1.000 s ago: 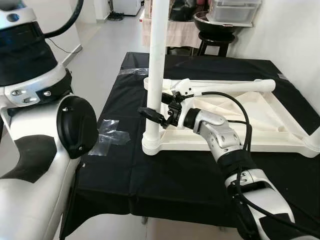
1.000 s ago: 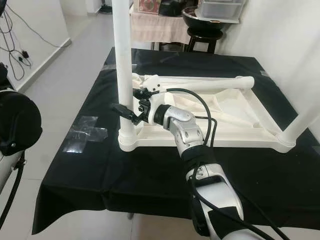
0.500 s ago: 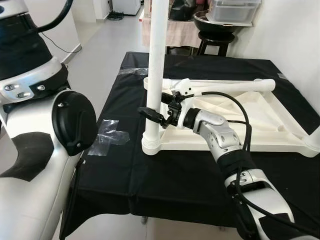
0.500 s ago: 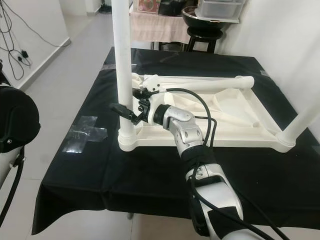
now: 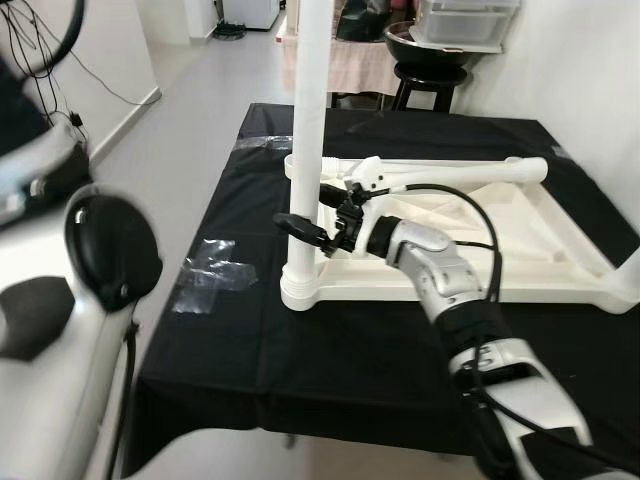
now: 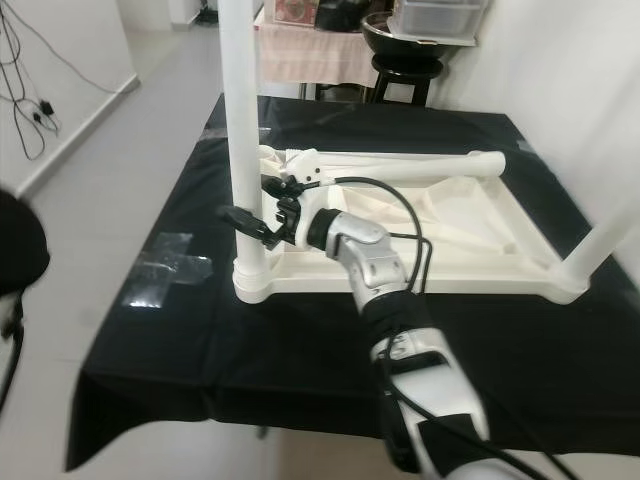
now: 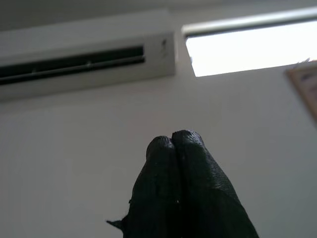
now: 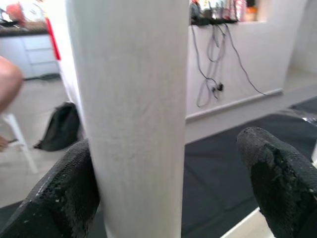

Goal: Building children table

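Standing upright in the near-left corner socket of the upturned white tabletop (image 5: 560, 235), the table leg (image 5: 305, 150) sits between the right gripper (image 5: 318, 232)'s spread fingers; left gripper (image 7: 173, 144)'s fingers are pressed together.

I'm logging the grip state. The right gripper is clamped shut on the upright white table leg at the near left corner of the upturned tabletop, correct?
Not quite: the right gripper is open around the upright white table leg. The right wrist view shows one finger against it, the other apart. The rest stands.
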Tool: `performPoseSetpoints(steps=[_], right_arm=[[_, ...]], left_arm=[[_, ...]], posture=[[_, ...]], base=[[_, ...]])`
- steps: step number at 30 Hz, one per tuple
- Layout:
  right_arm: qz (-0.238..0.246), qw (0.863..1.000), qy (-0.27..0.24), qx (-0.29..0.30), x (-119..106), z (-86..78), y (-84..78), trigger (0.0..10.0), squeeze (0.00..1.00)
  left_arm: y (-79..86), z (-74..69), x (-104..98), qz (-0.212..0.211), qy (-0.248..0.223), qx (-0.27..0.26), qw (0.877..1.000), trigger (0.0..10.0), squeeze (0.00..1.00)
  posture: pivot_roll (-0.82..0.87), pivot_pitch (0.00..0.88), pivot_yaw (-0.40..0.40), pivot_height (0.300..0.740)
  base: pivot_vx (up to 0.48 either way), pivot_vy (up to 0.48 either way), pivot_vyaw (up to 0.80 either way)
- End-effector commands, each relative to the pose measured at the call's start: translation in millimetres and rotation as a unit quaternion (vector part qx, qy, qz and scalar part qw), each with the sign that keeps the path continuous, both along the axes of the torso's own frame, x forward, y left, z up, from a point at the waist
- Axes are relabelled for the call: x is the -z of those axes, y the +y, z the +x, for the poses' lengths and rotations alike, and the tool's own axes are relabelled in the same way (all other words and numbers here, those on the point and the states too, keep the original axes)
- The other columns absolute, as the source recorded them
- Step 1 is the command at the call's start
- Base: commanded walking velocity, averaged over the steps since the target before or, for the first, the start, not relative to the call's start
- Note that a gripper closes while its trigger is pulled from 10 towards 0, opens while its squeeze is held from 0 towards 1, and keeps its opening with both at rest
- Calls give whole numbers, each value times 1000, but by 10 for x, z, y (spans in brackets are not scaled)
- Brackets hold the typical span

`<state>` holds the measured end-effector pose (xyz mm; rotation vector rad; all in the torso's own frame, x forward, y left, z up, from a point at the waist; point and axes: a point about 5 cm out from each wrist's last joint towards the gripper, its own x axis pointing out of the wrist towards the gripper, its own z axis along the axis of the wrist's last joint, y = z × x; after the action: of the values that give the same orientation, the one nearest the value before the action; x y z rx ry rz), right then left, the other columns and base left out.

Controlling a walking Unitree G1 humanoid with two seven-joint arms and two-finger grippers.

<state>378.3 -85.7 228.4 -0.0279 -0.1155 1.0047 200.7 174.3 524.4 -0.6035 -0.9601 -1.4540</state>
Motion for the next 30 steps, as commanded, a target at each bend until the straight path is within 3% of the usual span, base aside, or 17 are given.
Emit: performPoseSetpoints(steps=[1,4,5,7,8,9,11,13,16,17,18,21,23,26,28,30], right_arm=[[2,1000,-17,-23,-50,-25,-48,10000,0],[2,1000,-17,-23,-50,-25,-48,10000,0],[-1,999,-18,-40,-54,-38,-43,10000,0],[-17,998,-15,-66,-28,-35,-27,10000,0],[-17,998,-15,-66,-28,-35,-27,10000,0],[-25,997,-10,-74,-6,-23,-4,10000,0],[-30,996,-7,-78,8,-15,11,10000,0],[-30,996,-7,-78,8,-15,11,10000,0],[-39,994,5,-103,80,-18,116,10000,0],[-39,994,5,-103,80,-18,116,10000,0],[-47,993,8,-109,112,-20,150,10000,0],[-63,990,8,-123,161,-31,204,10000,0],[-65,990,9,-127,169,-34,215,10000,0],[-77,987,7,-142,196,-39,230,10000,0],[-77,987,7,-142,196,-39,230,10000,0],[-86,985,1,-153,215,-47,261,10000,0]], left_arm=[[-204,101,303,103,18,-67,992,10000,0],[-204,101,303,103,18,-67,992,10000,0],[-278,167,528,153,39,-101,982,10000,0],[-271,222,997,219,91,-159,958,10000,0],[-271,222,997,219,91,-159,958,10000,0],[-215,221,1146,233,115,-188,947,10000,0],[-179,214,1223,240,129,-205,940,10000,0],[-179,214,1223,240,129,-205,940,10000,0],[-112,184,1671,273,190,-258,907,10000,0],[-112,184,1671,273,190,-258,907,10000,0],[-177,169,1891,293,214,-271,892,10000,0],[-305,126,2277,313,255,-293,866,10000,0],[-315,117,2343,314,265,-298,862,10000,0],[-293,24,2658,340,309,-332,824,10000,0],[-293,24,2658,340,309,-332,824,10000,0],[-219,-43,2861,349,341,-370,791,10000,0]], posture=[[66,95,-42,740],[66,95,-42,740],[67,97,-43,740],[80,104,-54,740],[80,104,-54,740],[85,105,-55,740],[86,105,-55,740],[86,105,-55,740],[102,123,-64,740],[102,123,-64,740],[108,134,-65,740],[115,149,-68,740],[115,149,-68,740],[125,176,-73,740],[125,176,-73,740],[136,192,-76,740]], base=[[0,0,0],[0,0,0],[0,0,0],[0,0,0],[0,0,0],[0,0,0],[0,0,0],[0,0,0],[0,0,0],[0,0,0],[0,0,0],[0,0,0],[0,0,0],[0,0,0],[0,0,0],[0,0,0]])
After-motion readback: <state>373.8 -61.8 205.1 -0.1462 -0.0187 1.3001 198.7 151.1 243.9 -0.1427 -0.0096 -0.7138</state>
